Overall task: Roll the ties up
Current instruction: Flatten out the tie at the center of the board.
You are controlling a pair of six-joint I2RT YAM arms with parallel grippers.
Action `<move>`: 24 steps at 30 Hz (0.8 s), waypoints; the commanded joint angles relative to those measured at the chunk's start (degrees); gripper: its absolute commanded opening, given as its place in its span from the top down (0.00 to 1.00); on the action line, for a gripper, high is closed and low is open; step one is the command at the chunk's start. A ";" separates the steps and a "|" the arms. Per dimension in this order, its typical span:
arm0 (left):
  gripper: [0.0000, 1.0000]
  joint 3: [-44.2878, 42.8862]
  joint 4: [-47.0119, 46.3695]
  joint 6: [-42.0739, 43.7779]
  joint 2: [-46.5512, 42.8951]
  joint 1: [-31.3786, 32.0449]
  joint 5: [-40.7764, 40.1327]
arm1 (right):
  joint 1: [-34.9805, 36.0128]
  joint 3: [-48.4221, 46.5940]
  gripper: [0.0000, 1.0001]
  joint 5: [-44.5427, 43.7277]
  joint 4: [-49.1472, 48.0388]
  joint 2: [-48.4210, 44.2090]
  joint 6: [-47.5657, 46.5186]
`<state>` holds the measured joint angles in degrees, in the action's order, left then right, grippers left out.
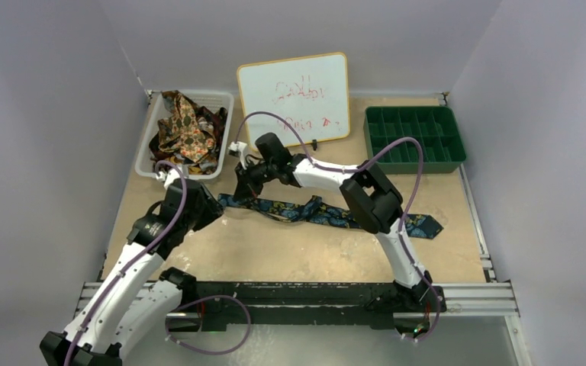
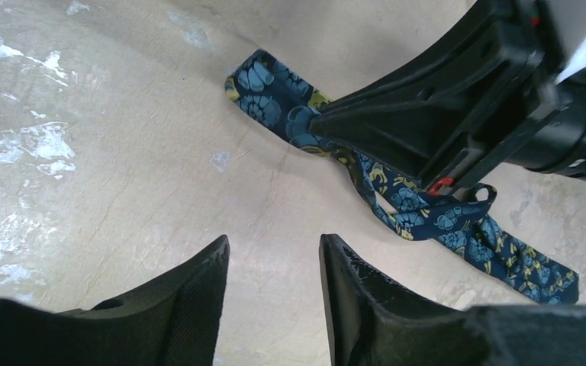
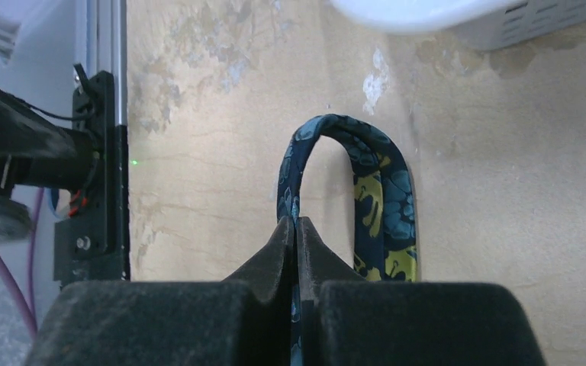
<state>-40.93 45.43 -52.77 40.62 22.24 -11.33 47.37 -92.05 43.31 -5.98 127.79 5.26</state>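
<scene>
My right fingers point(image 3: 296, 229) are pinched shut on the narrow end of the navy tie point(image 3: 385, 191), looped over on the counter point(image 3: 198, 152) with the rest lying flat, left fingers point(image 2: 221, 255) hover half-open and empty just beside it, so I reckon I'm starting the roll and next need to turn that loop over tight.

Right wrist view: navy tie point(image 3: 374, 191) vanishes between pressed fingers point(image 3: 263, 263) of right gripper point(image 3: 296, 223). Its lower run is cut by bottom edge. Basket point(image 3: 427, 11) clipped at top.
Top view: you lose middle of tie under right arm point(image 1: 374, 202). Red scrawl on whiteboard point(image 1: 294, 99) too faint to read. Ties point(image 1: 187, 126) heaped in basket, you cannot count them.
Left wrist view: left gripper point(image 2: 273, 248) shows fingertips only. Right gripper body runs off right edge, covering stretch of tie.
</scene>
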 commanded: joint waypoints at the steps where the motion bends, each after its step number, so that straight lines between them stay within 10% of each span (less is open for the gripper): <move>1: 0.53 3.20 -5.61 0.20 1.47 -0.27 -0.23 | 0.29 -6.73 1.00 -0.58 4.18 1.13 6.35; 9: 0.51 5.68 -10.95 2.07 6.76 -0.27 1.52 | -4.78 -18.47 0.97 -3.95 9.66 10.44 14.36; 15: 0.50 6.03 -12.84 2.27 8.21 -0.27 4.21 | -6.29 -24.56 0.71 -14.59 16.59 10.59 12.61; 24: 0.50 6.67 -19.05 5.94 12.45 -0.27 8.48 | -6.82 6.32 0.41 -34.01 7.07 -20.09 10.47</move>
<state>-34.74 31.90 -49.95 51.42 22.24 -5.93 40.42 -99.74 21.85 8.16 125.38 15.53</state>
